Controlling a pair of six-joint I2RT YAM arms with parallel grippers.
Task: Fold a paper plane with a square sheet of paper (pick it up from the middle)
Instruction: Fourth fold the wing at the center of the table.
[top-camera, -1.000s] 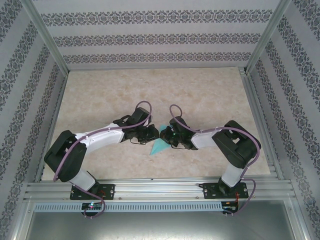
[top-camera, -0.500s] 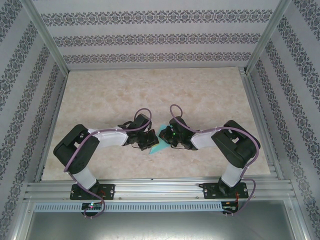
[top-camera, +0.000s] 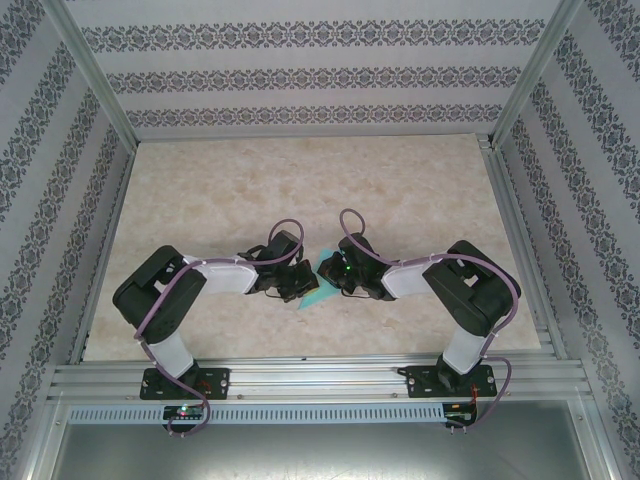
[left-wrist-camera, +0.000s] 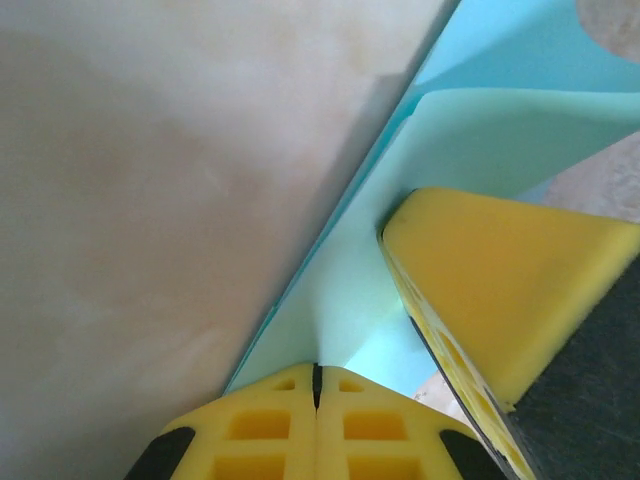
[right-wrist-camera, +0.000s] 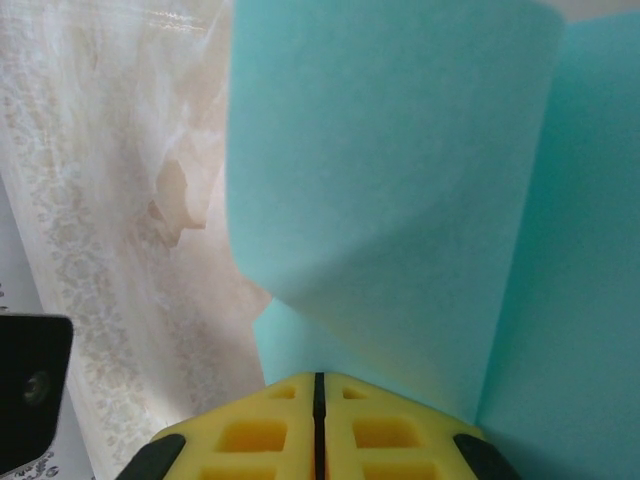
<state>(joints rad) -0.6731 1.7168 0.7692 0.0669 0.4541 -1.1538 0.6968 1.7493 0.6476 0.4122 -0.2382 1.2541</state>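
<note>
The teal sheet of paper (top-camera: 315, 297), folded into a narrow creased shape, is held between the two grippers just above the table near its front middle. My left gripper (top-camera: 303, 283) is shut on it. In the left wrist view the sheet's crease (left-wrist-camera: 340, 300) runs straight into the closed yellow fingertips of the left gripper (left-wrist-camera: 317, 366). My right gripper (top-camera: 322, 270) is shut on the sheet from the other side. Its yellow finger (left-wrist-camera: 500, 290) lies against the paper at the right of the left wrist view. In the right wrist view the sheet (right-wrist-camera: 400, 180) rises curled from the shut right gripper (right-wrist-camera: 319, 376).
The marble-patterned table top (top-camera: 300, 180) stretches behind the grippers. Aluminium rails (top-camera: 320, 375) run along its front edge and sides. Patterned walls (top-camera: 310, 75) close the cell at the back and on both sides.
The left gripper has moved down onto the paper and shut on it, its elbow swinging inward. The right arm has hardly moved. Less of the teal paper shows from above.
</note>
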